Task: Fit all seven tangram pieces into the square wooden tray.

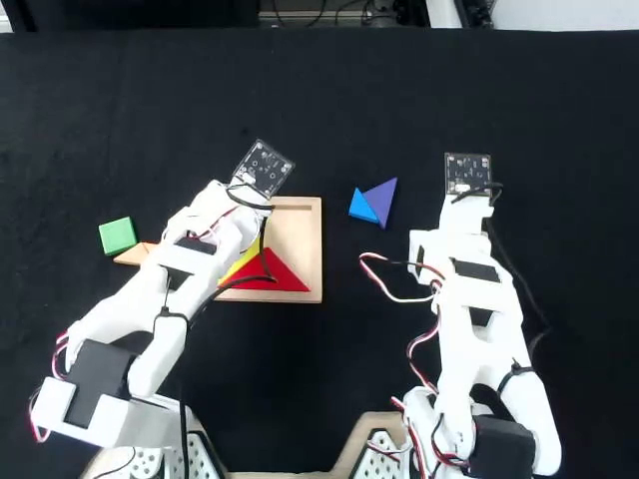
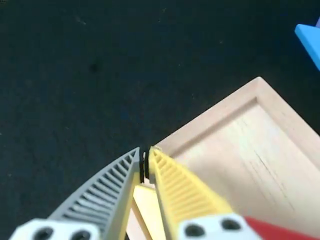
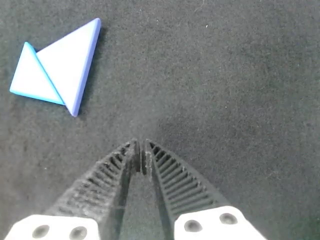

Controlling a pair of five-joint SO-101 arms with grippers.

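Observation:
The square wooden tray (image 1: 300, 232) (image 2: 227, 107) holds a red triangle (image 1: 275, 272) (image 2: 280, 231) and a yellow piece (image 1: 244, 263) (image 2: 146, 206), partly under an arm. My left gripper (image 1: 262, 182) (image 2: 145, 161) hangs shut and empty over the tray's far left corner. A blue triangle (image 1: 360, 206) (image 3: 34, 80) and a purple triangle (image 1: 385, 199) (image 3: 72, 57) touch each other on the cloth to the right of the tray. My right gripper (image 1: 468, 186) (image 3: 141, 153) is shut above bare cloth, apart from them. A green square (image 1: 118, 236) and an orange piece (image 1: 135, 252) lie left of the tray.
A black cloth (image 1: 399, 100) covers the whole table. The arms' bases stand at the near edge. Open cloth stretches behind the tray and to the far right.

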